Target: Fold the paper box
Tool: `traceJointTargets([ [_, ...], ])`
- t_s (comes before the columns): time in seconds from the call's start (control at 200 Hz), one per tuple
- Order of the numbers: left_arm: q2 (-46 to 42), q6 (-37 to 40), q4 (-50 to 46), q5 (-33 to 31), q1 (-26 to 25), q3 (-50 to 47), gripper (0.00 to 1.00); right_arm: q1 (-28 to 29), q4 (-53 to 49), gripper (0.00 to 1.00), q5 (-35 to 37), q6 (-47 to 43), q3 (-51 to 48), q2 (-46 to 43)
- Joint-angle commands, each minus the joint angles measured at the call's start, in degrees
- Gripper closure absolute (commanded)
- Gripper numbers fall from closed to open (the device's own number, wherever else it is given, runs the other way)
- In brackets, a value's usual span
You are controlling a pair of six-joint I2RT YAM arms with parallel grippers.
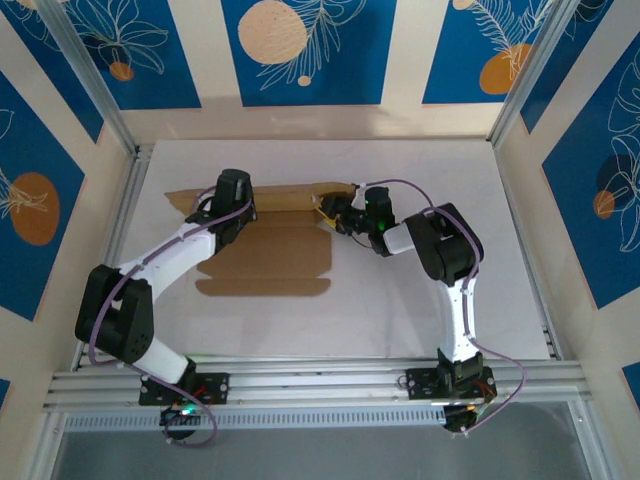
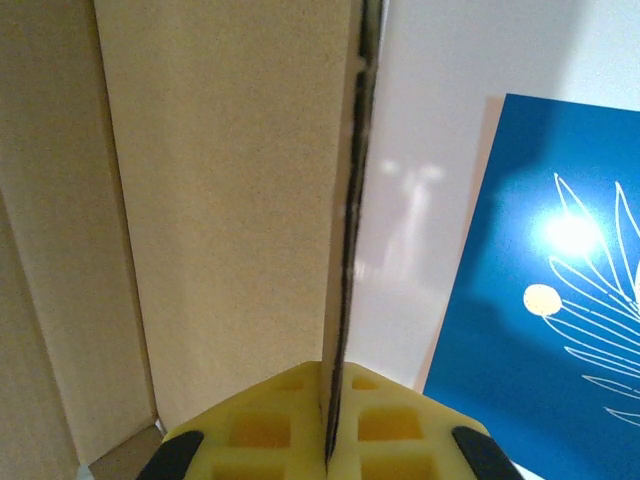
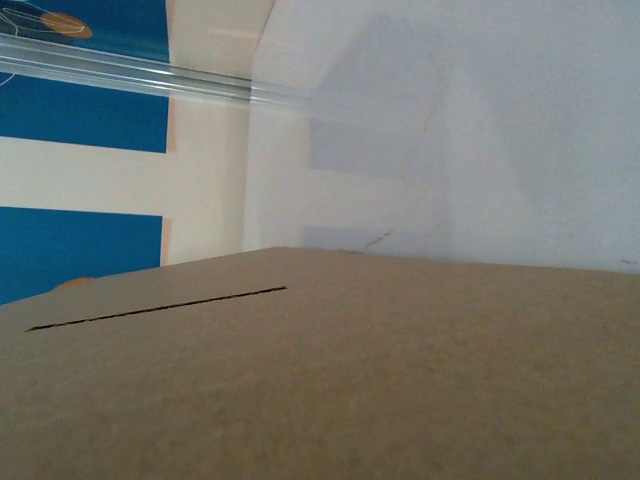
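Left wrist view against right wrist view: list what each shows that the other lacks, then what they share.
Left wrist, not right: the left pincer, its yellow pads clamped on the edge of a box panel. Right wrist, not left: a thin slot cut in the box face, and a frame rail. Both: brown cardboard and blue wall panels.

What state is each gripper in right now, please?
Left gripper: closed, clamped on a panel edge of the paper box.
Right gripper: at the box's right end; open or closed cannot be told.
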Motion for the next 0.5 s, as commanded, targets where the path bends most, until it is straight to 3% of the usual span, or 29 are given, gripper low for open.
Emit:
traceJointTargets([
  [0.0, 1.18, -1.71, 1.14, 10.19, -2.63, 0.40, 1.00, 3.63, 6.83, 0.43, -5.18, 2.64, 1.03, 1.03],
  [0.225, 0.96, -1.96, 1.33, 9.93, -2.62, -0.04, 1.00, 3.45, 19.53, 0.42, -1.00, 13.36, -0.45, 4.52],
  [0.495, 1.31, -2.38, 1.59, 10.20, -2.65, 0.09, 1.00, 4.24, 15.59, 0.42, -2.88, 12.00, 1.59, 4.43],
])
